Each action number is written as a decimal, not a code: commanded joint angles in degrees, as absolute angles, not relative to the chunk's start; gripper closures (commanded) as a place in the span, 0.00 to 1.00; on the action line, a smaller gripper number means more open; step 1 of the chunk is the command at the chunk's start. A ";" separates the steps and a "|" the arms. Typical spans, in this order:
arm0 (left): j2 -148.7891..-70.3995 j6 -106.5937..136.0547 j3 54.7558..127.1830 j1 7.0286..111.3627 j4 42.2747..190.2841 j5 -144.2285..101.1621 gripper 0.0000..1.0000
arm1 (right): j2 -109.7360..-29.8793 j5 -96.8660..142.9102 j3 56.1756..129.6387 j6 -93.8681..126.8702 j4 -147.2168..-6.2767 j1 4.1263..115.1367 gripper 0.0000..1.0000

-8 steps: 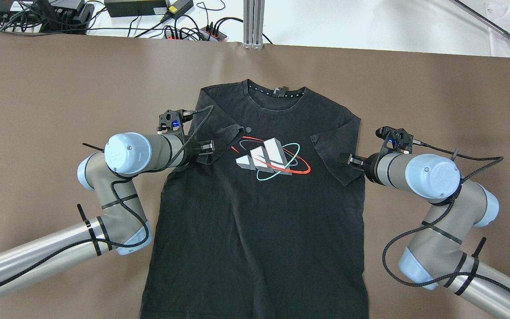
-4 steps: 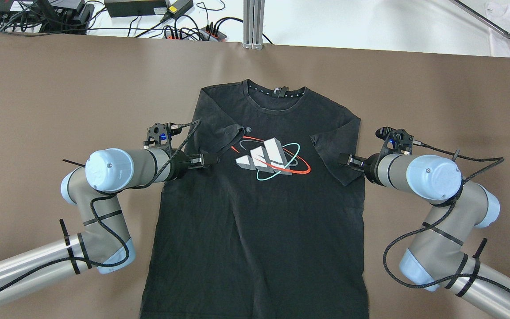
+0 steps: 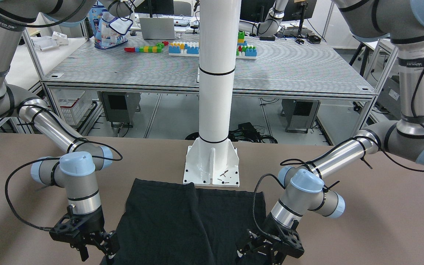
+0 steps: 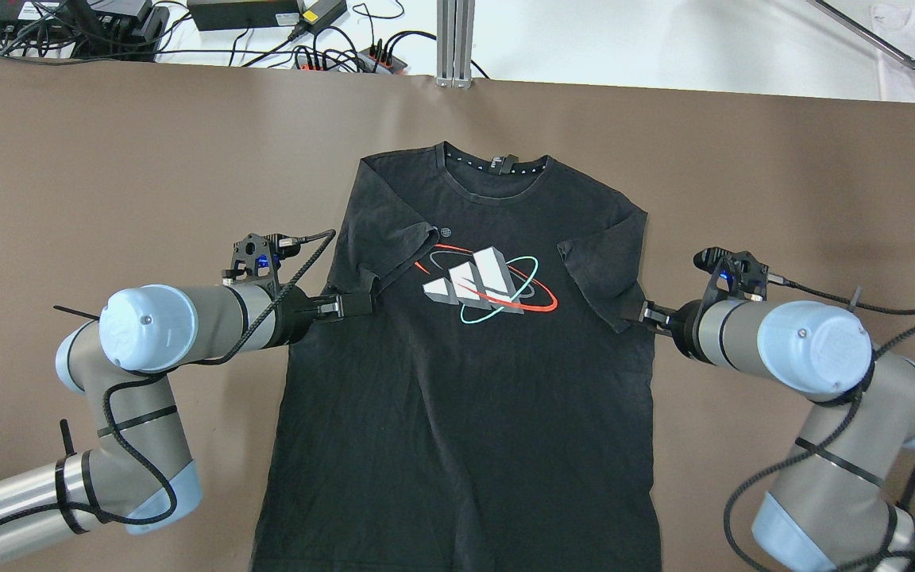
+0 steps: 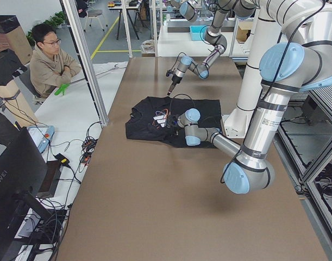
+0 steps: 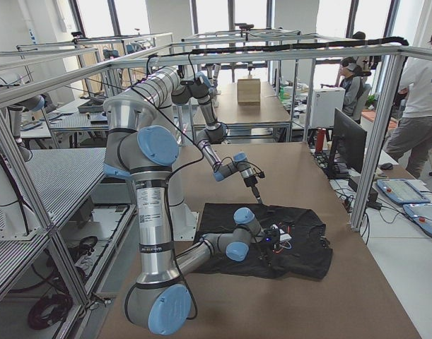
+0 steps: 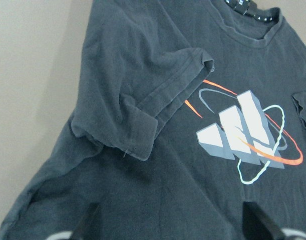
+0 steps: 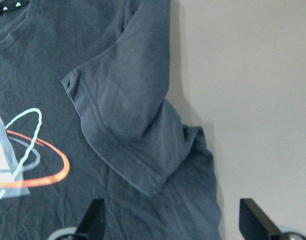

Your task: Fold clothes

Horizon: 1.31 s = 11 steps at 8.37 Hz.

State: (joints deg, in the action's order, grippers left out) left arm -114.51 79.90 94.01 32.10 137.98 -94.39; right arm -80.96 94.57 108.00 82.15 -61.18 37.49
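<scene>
Black T-shirt [image 4: 457, 397] lies flat on the brown table [image 4: 108, 159], front up, printed logo [image 4: 481, 290] mid-chest. Collar [image 4: 496, 165] is on the far side of the logo, hem on the robot's side of it, running out of the overhead view.

Both sleeves are folded in toward the logo. The left-arm-side sleeve [image 4: 394, 246] has its cuff corner just beside the logo. The right-arm-side sleeve [image 4: 604, 270] has its cuff near the logo's other end.

Left arm: comes in from the logo's left in the overhead view, elbow bent, wrist tilted steeply down, tool axis pointing mostly down at the shirt. Left gripper [image 4: 354, 303] sits over the shirt's side edge, just under the folded sleeve's lower corner. Jaws are spread wide in the wrist view, fingertips [image 7: 258, 225] well apart, nothing clamped. Can't tell if the tips touch the cloth.

Right arm: mirrored pose on the logo's other side, wrist tilted steeply down, pointing mostly down at the shirt's side edge. Right gripper [image 4: 642, 312] is at the shirt's side edge, beside the lower corner of that folded sleeve. Jaws are also spread wide in its wrist view, holding nothing. Contact with the fabric is unclear.

White pillar [image 3: 217, 73] stands on the hem side of the logo, its base just beside the shirt's hem.
</scene>
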 commanded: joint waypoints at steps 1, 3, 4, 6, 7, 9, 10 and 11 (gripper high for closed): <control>-111.29 79.98 99.12 30.51 134.03 -91.69 0.00 | -90.50 88.10 120.84 92.65 -70.14 27.30 0.06; -110.65 79.98 99.58 29.62 132.99 -90.35 0.00 | -92.44 82.29 120.94 98.85 -70.14 19.20 0.07; -110.65 79.98 99.93 29.62 132.46 -90.00 0.00 | -94.55 80.35 122.33 102.79 -70.14 15.51 0.07; -110.57 79.98 100.45 28.83 131.41 -88.16 0.00 | -97.90 77.62 125.06 107.82 -70.14 9.26 0.08; -110.48 79.98 101.16 28.39 130.61 -87.46 0.00 | -98.00 74.82 125.16 111.84 -70.31 5.14 0.09; -110.57 79.98 101.69 26.64 129.20 -84.57 0.00 | -100.01 69.19 125.33 117.83 -70.49 -2.25 0.19; -110.65 79.98 101.69 26.54 129.11 -84.29 0.00 | -101.76 68.21 125.42 119.69 -70.40 -4.55 0.23; -110.65 79.98 101.69 26.28 129.20 -84.29 0.00 | -101.86 66.81 125.33 121.62 -70.40 -6.48 0.25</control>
State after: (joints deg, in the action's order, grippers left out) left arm -110.58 79.99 101.62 26.91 129.40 -84.99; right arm -100.44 69.63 125.33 117.65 -70.41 -2.09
